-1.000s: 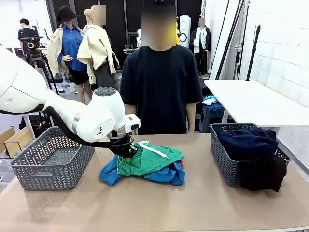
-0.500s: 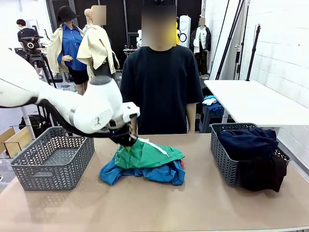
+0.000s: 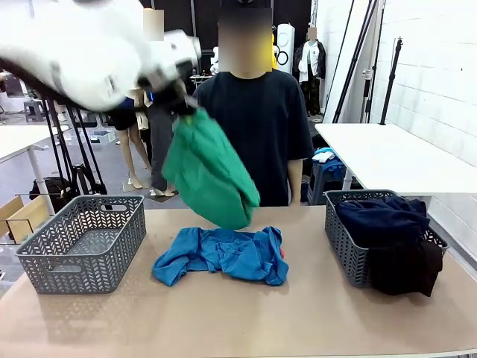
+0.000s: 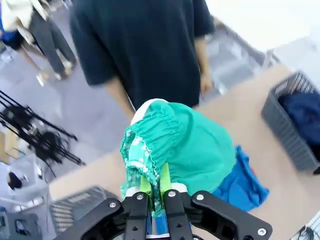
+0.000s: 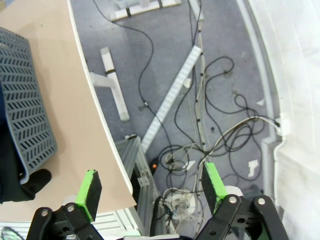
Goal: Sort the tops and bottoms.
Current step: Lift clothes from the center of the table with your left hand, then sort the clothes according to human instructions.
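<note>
Hanging from the left gripper (image 3: 179, 101), the green shorts (image 3: 210, 170) are held high above the table (image 3: 238, 321), left of centre and in front of the person (image 3: 250, 127) standing at the far side. The wrist view shows this gripper (image 4: 155, 187) clamped tight on a bunched fold of the gathered waistband, with green fabric squeezed between its pads (image 4: 145, 184). Judged purpose of the height: it lets the loose cloth swing free of the blue garment (image 3: 223, 255), which lies crumpled on the table at centre, directly below.

Condition of the shorts (image 4: 190, 145): bright green, soft, draped in one slack lobe with the lowest edge just above the blue garment and not touching it. A white patch shows at the far edge of the waistband; whether it is the drawstring cannot be told.

The right basket (image 3: 339, 240) holds dark garments (image 3: 380, 220), one spilling over its near rim. As bottoms appear to gather there, the shorts are judged to belong in it. The left basket (image 3: 82, 257) shows no clothing in its visible part.

The right gripper (image 5: 150, 186) stands with its fingers wide apart, holding nothing, past the table's edge, over the cabled floor.
</note>
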`<action>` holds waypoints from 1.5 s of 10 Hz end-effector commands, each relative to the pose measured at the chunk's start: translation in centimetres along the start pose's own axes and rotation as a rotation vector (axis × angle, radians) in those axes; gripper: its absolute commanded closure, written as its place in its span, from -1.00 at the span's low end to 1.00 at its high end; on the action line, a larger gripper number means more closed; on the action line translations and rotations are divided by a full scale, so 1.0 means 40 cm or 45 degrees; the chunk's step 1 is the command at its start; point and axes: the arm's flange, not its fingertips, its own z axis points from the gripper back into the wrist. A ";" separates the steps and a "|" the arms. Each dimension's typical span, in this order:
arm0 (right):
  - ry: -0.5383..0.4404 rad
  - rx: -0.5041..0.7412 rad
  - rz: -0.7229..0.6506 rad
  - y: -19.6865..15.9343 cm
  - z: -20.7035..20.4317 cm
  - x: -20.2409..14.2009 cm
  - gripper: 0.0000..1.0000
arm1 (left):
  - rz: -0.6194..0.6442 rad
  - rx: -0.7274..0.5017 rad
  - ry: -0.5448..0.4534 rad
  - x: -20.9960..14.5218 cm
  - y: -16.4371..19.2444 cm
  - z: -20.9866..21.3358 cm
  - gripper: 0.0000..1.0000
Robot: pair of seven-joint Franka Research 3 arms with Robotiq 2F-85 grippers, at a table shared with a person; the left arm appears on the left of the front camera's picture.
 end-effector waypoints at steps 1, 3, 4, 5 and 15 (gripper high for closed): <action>0.002 0.001 0.006 0.000 -0.001 0.003 -1.00 | 0.036 0.089 -0.100 0.135 -0.012 0.068 1.00; 0.002 0.001 0.006 0.000 -0.001 0.003 -1.00 | 0.046 0.080 -0.178 0.237 -0.041 0.243 1.00; 0.002 0.001 0.006 0.000 -0.001 0.003 -1.00 | 0.029 0.095 -0.217 0.255 -0.057 0.300 1.00; 0.002 0.001 0.006 0.000 -0.001 0.003 -1.00 | 0.033 0.100 -0.238 0.270 -0.068 0.337 1.00; 0.002 0.001 0.006 0.000 -0.001 0.003 -1.00 | 0.006 0.048 -0.221 0.264 -0.083 0.373 1.00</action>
